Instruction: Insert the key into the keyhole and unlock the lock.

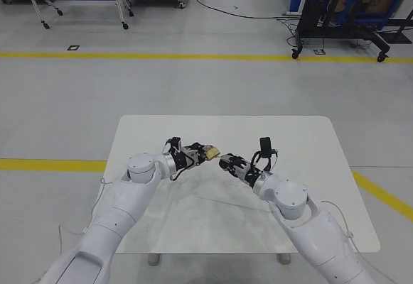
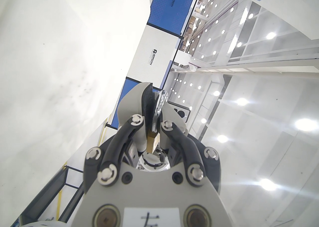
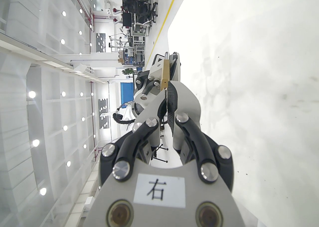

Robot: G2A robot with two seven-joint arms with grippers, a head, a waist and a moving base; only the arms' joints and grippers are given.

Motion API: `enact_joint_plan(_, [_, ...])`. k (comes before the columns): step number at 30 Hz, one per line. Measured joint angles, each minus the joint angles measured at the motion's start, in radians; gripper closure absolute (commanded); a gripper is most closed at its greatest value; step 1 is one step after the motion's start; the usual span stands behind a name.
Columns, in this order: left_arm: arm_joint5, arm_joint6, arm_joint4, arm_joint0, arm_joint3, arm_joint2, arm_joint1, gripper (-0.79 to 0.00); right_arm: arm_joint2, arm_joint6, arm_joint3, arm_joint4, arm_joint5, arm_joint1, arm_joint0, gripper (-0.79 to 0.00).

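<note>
Above the middle of the white table [image 1: 298,142] my two grippers meet tip to tip. My left gripper [image 1: 203,153] [image 2: 155,93] is shut on the brass padlock [image 1: 211,150] [image 2: 150,142]. A silver metal part [image 2: 159,105] runs from the brass body out between its fingertips. My right gripper [image 1: 226,162] [image 3: 169,85] is shut on a thin key [image 3: 165,98]. In the right wrist view the key's tip meets the near end of the padlock [image 3: 164,75], whose shackle [image 3: 165,55] points away. The keyhole is hidden, so I cannot tell whether the key is inside it.
Both forearms slant in from the table's near edge. The tabletop [image 1: 156,135] spreads bare to either side of the grippers. Beyond the far edge lie grey floor, a yellow line [image 1: 121,55] and wheeled frames [image 1: 334,35].
</note>
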State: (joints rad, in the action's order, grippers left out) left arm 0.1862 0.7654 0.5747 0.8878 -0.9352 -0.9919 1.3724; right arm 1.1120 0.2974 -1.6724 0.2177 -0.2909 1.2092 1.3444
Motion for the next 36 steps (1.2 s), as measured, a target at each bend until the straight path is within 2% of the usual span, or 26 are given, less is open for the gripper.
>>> enact_joint_plan(15, [0.021,-0.051,-0.006,0.001,-0.001,-0.001,0.006,0.000,0.015,-0.021,-0.028,-0.019,0.026,0.002,0.042,0.000])
enact_joint_plan(36, [0.031,-0.022,-0.009,0.003,-0.002,-0.010,0.007,0.000,-0.014,-0.039,0.041,-0.011,0.025,0.022,-0.010,0.000])
